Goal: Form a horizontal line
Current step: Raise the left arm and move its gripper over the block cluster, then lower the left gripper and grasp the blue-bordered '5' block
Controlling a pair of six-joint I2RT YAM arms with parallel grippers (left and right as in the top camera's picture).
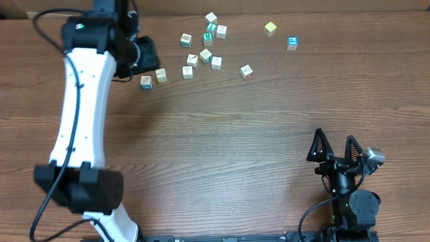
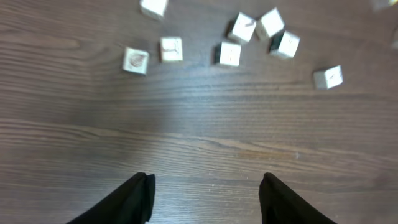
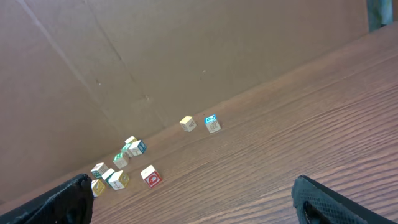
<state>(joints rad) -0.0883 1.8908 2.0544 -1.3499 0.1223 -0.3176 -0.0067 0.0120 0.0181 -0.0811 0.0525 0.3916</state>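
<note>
No row of four touching cubes shows; the small pale wooden picture cubes lie loose at the far side of the table. Two cubes [image 1: 146, 81] [image 1: 161, 75] sit close together at the left, a third [image 1: 187, 72] lies apart to their right, and a cluster [image 1: 205, 56] lies beyond. My left gripper [image 1: 148, 57] hovers just left of these, open and empty [image 2: 207, 180]; in its wrist view the cubes [image 2: 171, 49] lie ahead of the fingers. My right gripper [image 1: 334, 142] is open and empty near the front right [image 3: 189, 186].
More loose cubes lie at the back: a yellow-topped one [image 1: 270, 28], a blue-marked one [image 1: 292, 43], a red-marked one [image 1: 246, 72] and a small group [image 1: 211, 27]. A cardboard wall [image 3: 186, 56] stands behind the table.
</note>
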